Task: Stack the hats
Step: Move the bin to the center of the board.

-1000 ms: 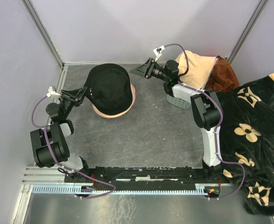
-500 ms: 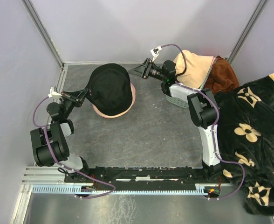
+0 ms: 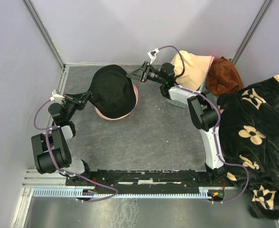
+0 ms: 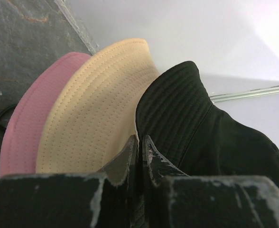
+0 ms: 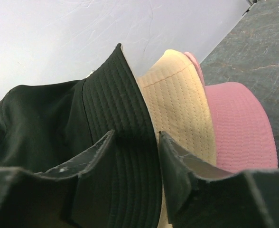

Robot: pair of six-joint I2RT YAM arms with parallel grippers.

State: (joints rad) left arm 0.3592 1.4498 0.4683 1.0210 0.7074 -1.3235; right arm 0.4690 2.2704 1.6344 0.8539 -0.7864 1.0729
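Near the far-left corner of the grey table (image 3: pixel 153 133), a black fabric bucket hat (image 3: pixel 111 90) tops a beige fabric bucket hat (image 4: pixel 97 104) and a pink fabric bucket hat (image 3: pixel 135 96); the left gripper (image 3: pixel 89 96) pinches its brim, while the right gripper (image 3: pixel 129 75) straddles the opposite brim with its jaws parted

The left arm (image 3: pixel 51 149) is folded close over its base, with its forearm running toward the far side and its wrist turned to the right. The left gripper (image 3: pixel 87 94) points right. Its fingers (image 4: pixel 122 160) are almost together, with only a thin slit between them, pinching the brim of the black hat (image 3: pixel 112 90). The right arm (image 3: pixel 211 142) stretches well away from its base, bends at the elbow and reaches leftward. The right gripper (image 3: pixel 129 74) points left. Its fingers (image 5: pixel 180 159) stand apart, with the opposite edge of the same brim between them.
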